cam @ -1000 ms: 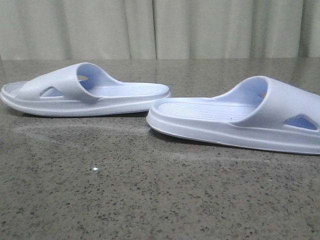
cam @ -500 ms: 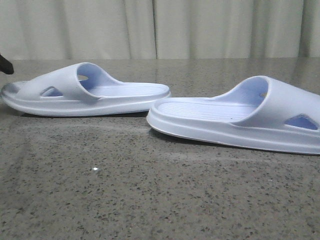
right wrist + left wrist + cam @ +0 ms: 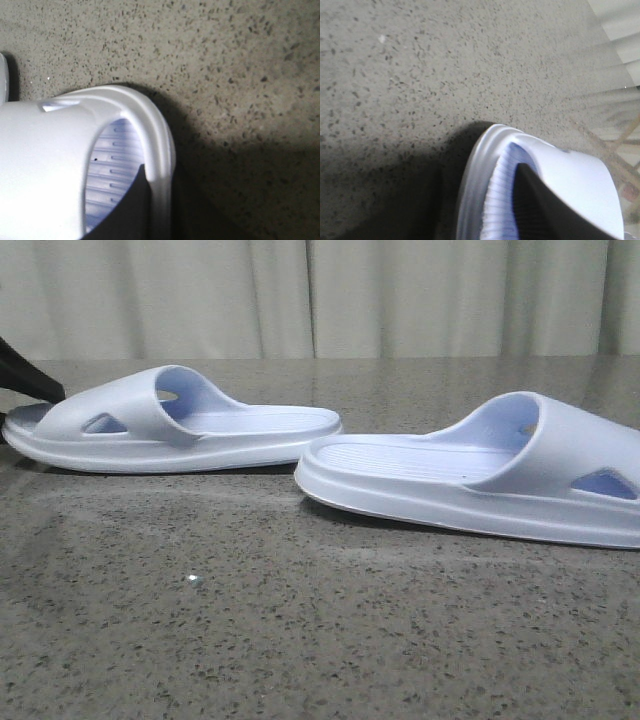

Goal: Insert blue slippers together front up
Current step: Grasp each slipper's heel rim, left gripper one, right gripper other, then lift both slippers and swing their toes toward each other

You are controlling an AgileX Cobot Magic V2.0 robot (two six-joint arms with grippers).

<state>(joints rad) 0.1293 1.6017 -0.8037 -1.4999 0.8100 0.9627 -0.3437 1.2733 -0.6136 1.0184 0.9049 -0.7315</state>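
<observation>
Two pale blue slippers lie flat on the grey speckled table. The left slipper point(image 3: 170, 425) has its toe to the left; the right slipper point(image 3: 480, 480) has its toe to the right. My left gripper point(image 3: 477, 200) is at the left slipper's toe point(image 3: 570, 175), with one dark finger point(image 3: 545, 210) inside over the ribbed footbed and the rim between the jaws. Its finger shows at the front view's left edge point(image 3: 25, 380). My right gripper point(image 3: 167, 205) is at the right slipper's toe point(image 3: 45, 150), one finger point(image 3: 125, 210) inside against the rim. The left gripper looks open; the right is closed on the rim.
The grey speckled table point(image 3: 300, 620) runs to a pale curtain point(image 3: 320, 295) at the back. The slippers' heels nearly meet in the middle. Wooden slats point(image 3: 620, 155) show beyond the table in the left wrist view.
My left gripper has come in from the left edge and reached the left slipper's toe. The slippers have barely shifted.
</observation>
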